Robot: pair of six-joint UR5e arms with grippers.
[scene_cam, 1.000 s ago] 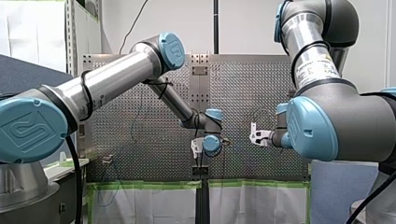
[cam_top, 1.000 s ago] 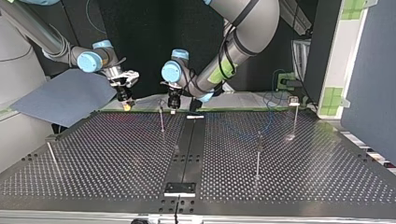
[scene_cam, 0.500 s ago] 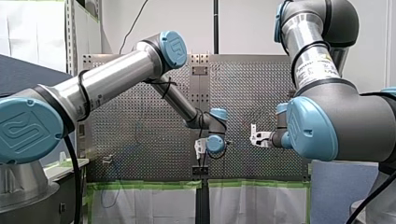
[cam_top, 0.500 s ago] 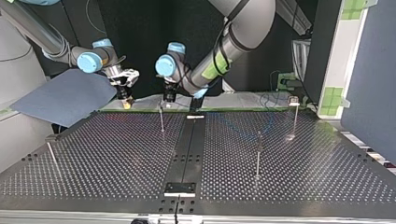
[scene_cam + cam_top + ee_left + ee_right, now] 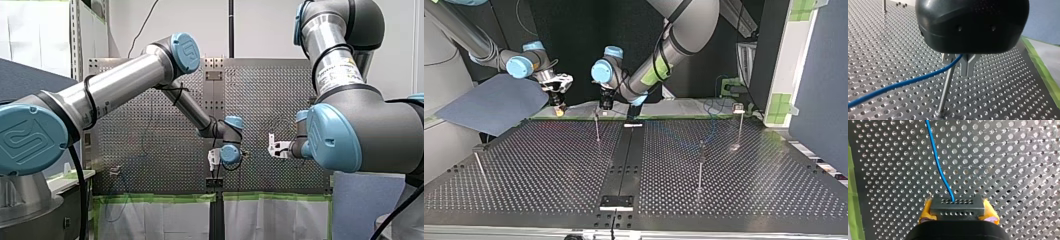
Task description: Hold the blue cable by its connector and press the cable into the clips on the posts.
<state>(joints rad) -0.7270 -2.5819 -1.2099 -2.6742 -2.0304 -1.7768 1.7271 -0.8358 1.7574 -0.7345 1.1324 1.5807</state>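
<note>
In the right wrist view my right gripper [image 5: 958,213] has its yellow pads [image 5: 926,211] shut on the black connector [image 5: 956,206]. The blue cable [image 5: 936,157] leaves it and runs ahead over the plate. In the left wrist view my left gripper [image 5: 968,73] has its metal fingers shut, right beside the top of a thin post [image 5: 946,92]. The cable [image 5: 905,83] reaches the fingers' root and vanishes under the black body; whether it is pinched does not show. In the top view my left gripper [image 5: 604,108] hangs over that post [image 5: 597,131], with my right gripper [image 5: 558,108] to its left.
Other thin posts stand on the perforated table [image 5: 574,170]: one near the middle [image 5: 700,167], one with a clip at the back right [image 5: 739,120] and one at the left edge [image 5: 479,167]. Green tape [image 5: 1041,70] marks the plate's edge. A grey sheet [image 5: 494,102] lies beyond the table.
My left gripper has moved toward the top view's left, up to the post, and has held still for the last half second. My right gripper has shifted only slightly.
</note>
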